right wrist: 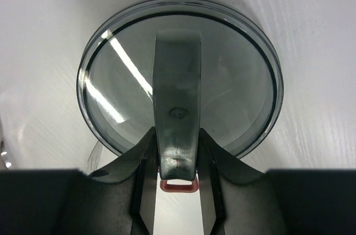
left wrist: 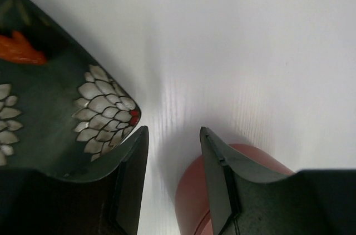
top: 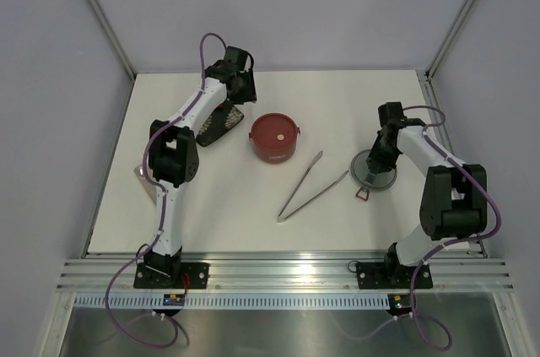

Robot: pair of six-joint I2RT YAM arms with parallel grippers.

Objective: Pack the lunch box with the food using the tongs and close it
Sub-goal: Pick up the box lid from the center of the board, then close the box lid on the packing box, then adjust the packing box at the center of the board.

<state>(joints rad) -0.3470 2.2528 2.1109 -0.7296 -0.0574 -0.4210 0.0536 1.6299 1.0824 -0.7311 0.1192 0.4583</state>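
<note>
The left gripper has its 2 dark fingers apart, with white surface and part of the lunch box showing in the gap. At the left lies a dark tray with a white petal pattern and an orange food piece on it. Its corner is just above 1 finger, and the dark-red lunch box curves behind the other.

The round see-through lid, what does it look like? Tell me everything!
The lid is round and see-through, like glass or clear plastic, with a grey rim. A grey handle runs across its middle, and red clips stick out at both ends. It lies flat on the white table, right of the tongs, apart from the lunch box. The right gripper straddles the handle, fingers close on both sides; whether it pinches yet is unclear.
</note>
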